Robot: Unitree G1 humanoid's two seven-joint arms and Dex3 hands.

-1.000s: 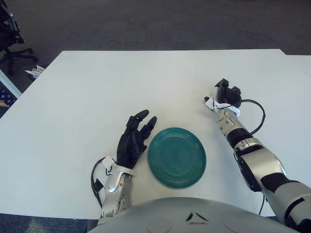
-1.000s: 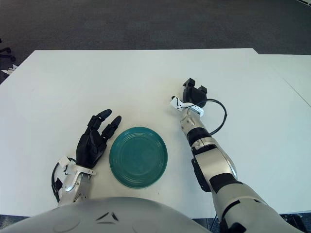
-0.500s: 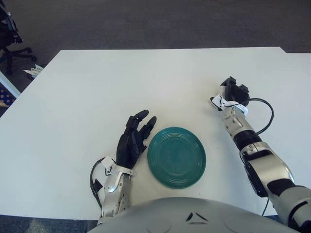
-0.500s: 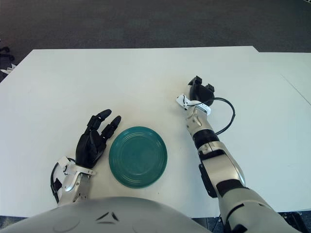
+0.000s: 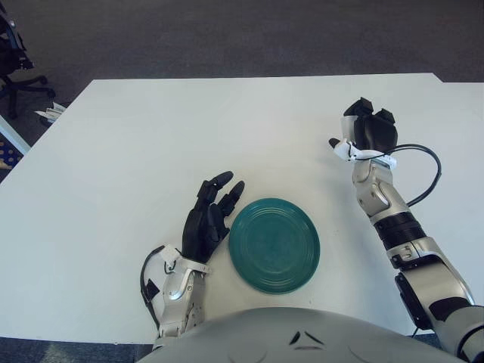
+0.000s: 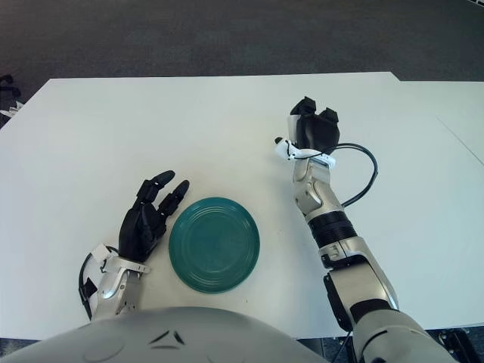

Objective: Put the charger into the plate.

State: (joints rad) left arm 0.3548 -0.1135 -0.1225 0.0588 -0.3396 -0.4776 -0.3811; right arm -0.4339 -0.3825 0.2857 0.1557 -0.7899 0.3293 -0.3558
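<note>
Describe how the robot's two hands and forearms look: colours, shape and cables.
Both hands, left hand and right hand, have black fingers on silver-grey metal wrists. The right forearm is silver with black joint rings. A black cable loops beside it; another black cable loops at the left wrist.

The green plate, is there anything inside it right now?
No, the green plate shows only its bare ringed surface. The left robot hand rests open beside it. The right robot hand is raised further back; no charger shows, though its fingers may cover one.

Even, bright overhead light; my table (image 5: pixel 151 128) reads near-white without glare. Soft, short shadows under my left hand (image 5: pixel 206 223) and plate (image 5: pixel 274 244). Everything sharp; floor beyond darker.
</note>
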